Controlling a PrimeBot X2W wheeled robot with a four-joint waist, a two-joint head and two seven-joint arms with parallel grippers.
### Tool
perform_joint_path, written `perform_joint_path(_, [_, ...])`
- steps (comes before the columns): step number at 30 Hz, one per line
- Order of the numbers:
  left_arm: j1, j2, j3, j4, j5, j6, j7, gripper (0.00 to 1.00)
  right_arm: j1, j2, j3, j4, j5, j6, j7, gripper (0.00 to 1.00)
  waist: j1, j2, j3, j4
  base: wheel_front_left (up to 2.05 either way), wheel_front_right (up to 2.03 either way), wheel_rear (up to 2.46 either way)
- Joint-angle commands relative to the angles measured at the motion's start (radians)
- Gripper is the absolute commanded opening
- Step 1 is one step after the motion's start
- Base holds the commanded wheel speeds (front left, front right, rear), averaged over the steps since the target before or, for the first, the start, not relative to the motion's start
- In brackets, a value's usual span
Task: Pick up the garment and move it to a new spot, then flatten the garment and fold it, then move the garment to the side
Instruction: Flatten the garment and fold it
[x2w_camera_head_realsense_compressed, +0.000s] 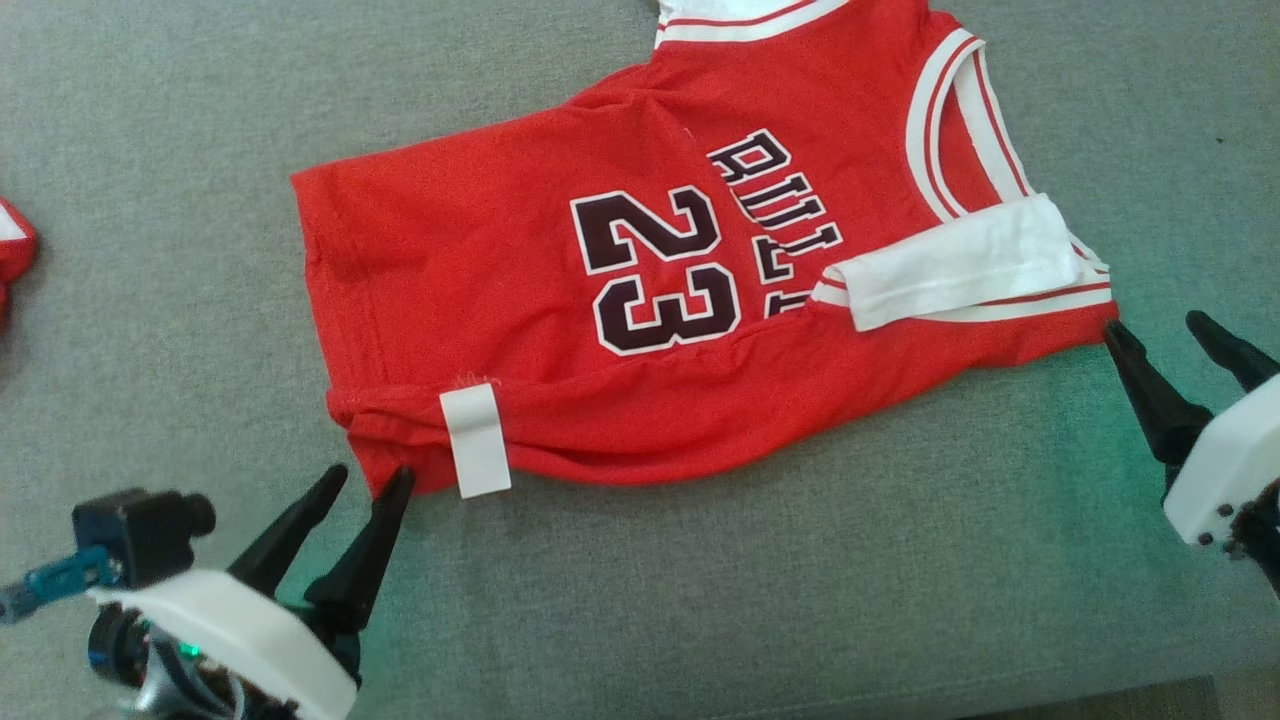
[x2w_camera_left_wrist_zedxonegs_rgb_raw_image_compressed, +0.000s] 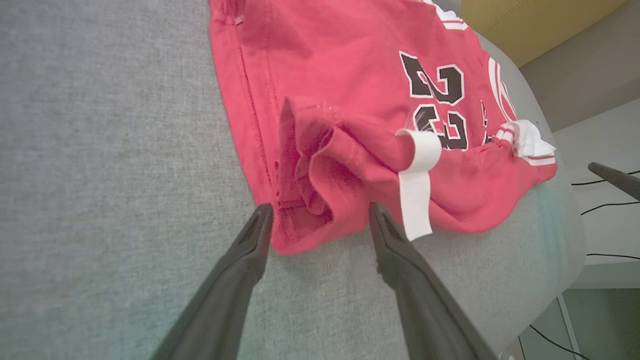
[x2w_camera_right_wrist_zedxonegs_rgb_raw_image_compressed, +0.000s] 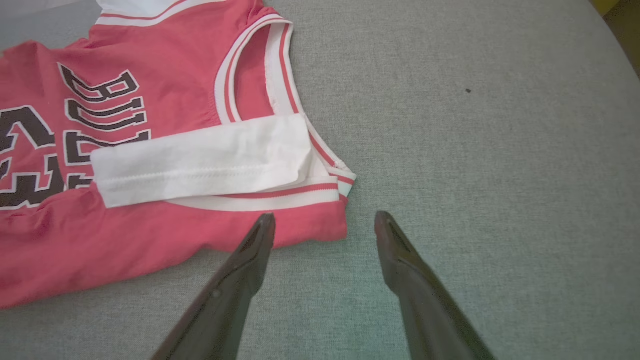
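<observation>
Spread apart, the left gripper (x2w_camera_head_realsense_compressed: 368, 482) (x2w_camera_left_wrist_zedxonegs_rgb_raw_image_compressed: 320, 207) had its two dark fingers set astride the bunched hem corner of the red jersey (x2w_camera_head_realsense_compressed: 480, 260). The tips were at the cloth's edge with the rumpled folds between them, and nothing was pinched. Just beyond its right-hand finger a white tag (x2w_camera_left_wrist_zedxonegs_rgb_raw_image_compressed: 415, 195) looped out of the hem and hung down onto the grey cushion (x2w_camera_head_realsense_compressed: 700, 600). Past the tag the jersey lay spread on the cushion, printed side up, with the number 23 and black lettering running away from the gripper toward the armhole end. Its near long edge was rolled up in a soft ridge.

The right gripper (x2w_camera_head_realsense_compressed: 1152, 328) (x2w_camera_right_wrist_zedxonegs_rgb_raw_image_compressed: 325, 216) was likewise parted and held nothing. In its wrist view one tip lay over the jersey's corner beside the armhole, the other over bare cushion just beside it. Directly ahead of the fingers a white strip (x2w_camera_right_wrist_zedxonegs_rgb_raw_image_compressed: 200, 160) of folded cloth lay across the striped armhole trim. Well off to the left gripper's outer side, a bit of red cloth (x2w_camera_head_realsense_compressed: 12, 250) showed at the head view's margin.
</observation>
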Motion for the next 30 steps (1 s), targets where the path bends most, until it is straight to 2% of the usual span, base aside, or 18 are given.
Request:
perform_joint_path(1, [-0.052,0.009,0.033,-0.024,0.008,0.002,-0.011,1.00,-0.022,-0.014,0.014,-0.033,-0.010,0.008,-0.004,1.00,0.0000,0.0000,0.002,0.001,0.00,0.00,0.00])
perform_joint_path(30, [-0.131,-0.011,-0.030,0.056,0.009,-0.038,0.021,0.99,-0.113,-0.041,0.084,0.147,-0.047,0.008,0.022,1.00,0.0000,0.0000,0.034,0.021,0.00,0.00,0.00])
